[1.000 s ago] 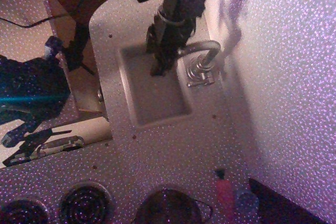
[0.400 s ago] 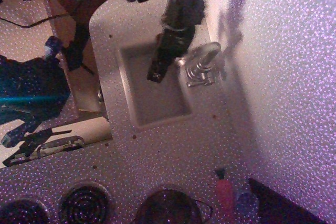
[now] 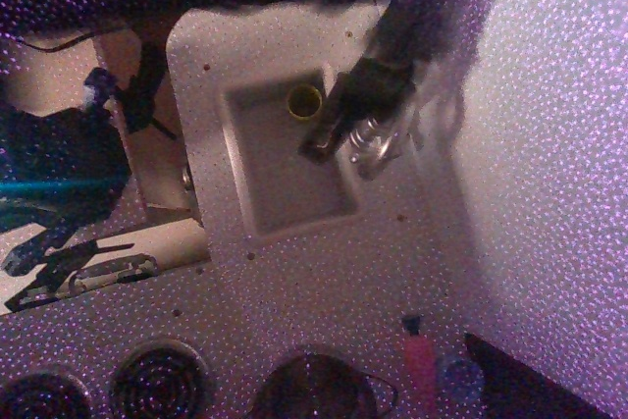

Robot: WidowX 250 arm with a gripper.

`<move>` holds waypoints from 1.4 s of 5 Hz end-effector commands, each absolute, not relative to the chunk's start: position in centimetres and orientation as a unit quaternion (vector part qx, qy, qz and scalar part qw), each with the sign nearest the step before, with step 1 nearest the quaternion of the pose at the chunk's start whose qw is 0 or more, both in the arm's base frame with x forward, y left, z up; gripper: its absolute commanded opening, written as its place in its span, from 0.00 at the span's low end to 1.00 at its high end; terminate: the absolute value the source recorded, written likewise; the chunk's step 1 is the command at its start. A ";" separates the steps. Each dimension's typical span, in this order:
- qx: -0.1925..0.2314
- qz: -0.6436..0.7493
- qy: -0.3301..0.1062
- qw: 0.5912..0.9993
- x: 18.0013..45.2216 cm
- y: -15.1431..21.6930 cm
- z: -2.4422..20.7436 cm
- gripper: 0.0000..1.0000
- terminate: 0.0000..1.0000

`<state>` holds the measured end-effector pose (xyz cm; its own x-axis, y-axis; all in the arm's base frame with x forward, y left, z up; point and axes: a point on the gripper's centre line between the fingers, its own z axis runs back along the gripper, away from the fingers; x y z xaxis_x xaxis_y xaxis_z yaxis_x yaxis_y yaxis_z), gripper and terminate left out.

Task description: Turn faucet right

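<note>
The small shiny silver faucet [image 3: 373, 142] stands at the right rim of the white sink [image 3: 285, 198]; only its ribbed base and side handle show, and its spout is hidden behind my arm. My dark gripper [image 3: 319, 147] hangs over the sink's right edge, just left of the faucet base and close against it. The picture is dim and grainy, so I cannot tell how the jaws stand. A yellow-ringed drain [image 3: 304, 100] shows at the sink's far end.
A pink bottle [image 3: 420, 360] and a bluish cup [image 3: 456, 377] stand at the front right. A dark pot [image 3: 314, 390] and stove burners [image 3: 157, 380] lie along the front edge. A wall [image 3: 549, 144] rises at the right.
My arm has swung to the right, from over the sink's far end to beside the faucet. The drain is now uncovered, and the spout is now hidden behind the arm.
</note>
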<state>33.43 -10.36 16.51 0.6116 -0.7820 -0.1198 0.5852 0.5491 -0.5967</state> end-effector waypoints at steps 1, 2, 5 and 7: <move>-0.253 -0.429 0.173 0.850 33.2 -15.1 19.2 1.00 0.00; -0.258 -0.421 0.166 0.854 31.8 -14.7 19.9 1.00 0.00; -0.249 -0.263 0.226 0.904 24.0 -11.6 21.0 1.00 0.00; -0.204 -0.326 0.216 0.898 22.2 -11.3 19.9 1.00 0.00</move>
